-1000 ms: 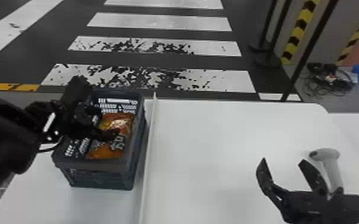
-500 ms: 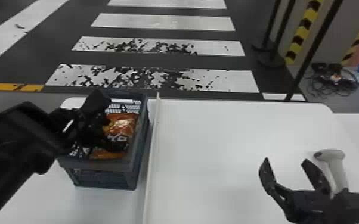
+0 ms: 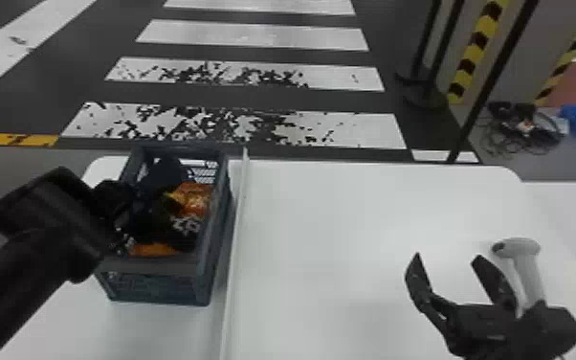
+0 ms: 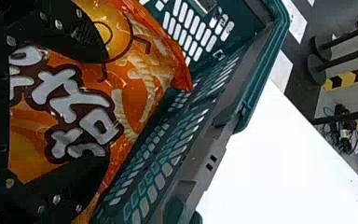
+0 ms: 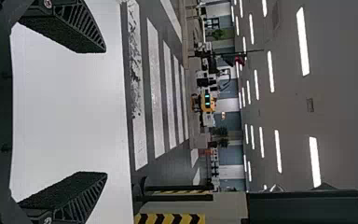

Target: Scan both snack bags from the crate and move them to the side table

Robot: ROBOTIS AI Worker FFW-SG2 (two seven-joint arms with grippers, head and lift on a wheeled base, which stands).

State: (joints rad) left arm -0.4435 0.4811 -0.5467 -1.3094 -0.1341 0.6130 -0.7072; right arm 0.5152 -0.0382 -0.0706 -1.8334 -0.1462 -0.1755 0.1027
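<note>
Left gripper [image 3: 177, 205] spread wide over the orange snack bag [image 4: 142, 79], right gripper [image 3: 447, 257] gaping, holding nothing

The left jaws [image 3: 177, 206] have dropped deeper into the crate [image 3: 158, 288], closer to the orange snack bag [image 3: 197, 195].

White table [image 3: 359, 225] is carrying a crate [image 3: 150, 265], which is standing upright on the left part. A pale strip [image 3: 235, 268] is running from the far edge toward the robot, just right of the crate. Near the right side, a scanner [image 3: 525, 258] is resting, handle pointing robotward.
</note>
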